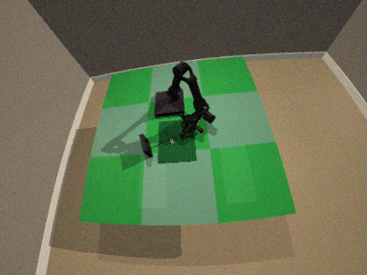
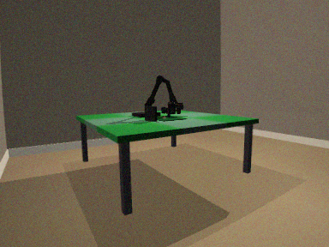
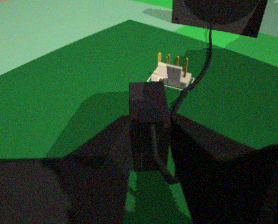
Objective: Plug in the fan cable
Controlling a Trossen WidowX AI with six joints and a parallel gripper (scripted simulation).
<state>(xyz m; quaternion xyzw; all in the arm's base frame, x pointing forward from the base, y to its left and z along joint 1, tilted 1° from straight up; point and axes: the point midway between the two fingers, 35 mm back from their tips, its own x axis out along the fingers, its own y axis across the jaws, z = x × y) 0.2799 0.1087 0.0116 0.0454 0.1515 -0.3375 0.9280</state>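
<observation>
Gripper [image 1: 183, 136] [image 3: 149, 123] nearly closed, black plug [image 3: 148, 102] pinched between the fingers. Plug is apart from the white four-pin header [image 1: 172, 141] [image 3: 172, 75]; in wrist view header sits just beyond it, gold pins upright and exposed. Header is on the dark green square board [image 1: 177, 153] [image 3: 100, 82], lying mid-table. Black cable [image 1: 160, 144] [image 3: 207, 65] runs to the black fan [image 1: 146, 145] [image 2: 151, 112] [image 3: 217, 12], standing on edge left of board in top view. Table [image 1: 182, 191] [image 2: 188, 127]: green and pale grey-green checks, dark legs. Arm [image 1: 196, 92] [image 2: 160, 78] on dark base [image 1: 161, 109], far side in top view. Room: tan floor [image 1: 315, 172] [image 2: 266, 197], dark grey wall [image 1: 191, 19] [image 2: 107, 47] at far side, lighter side walls, pale baseboards. Shadows across table and floor.
</observation>
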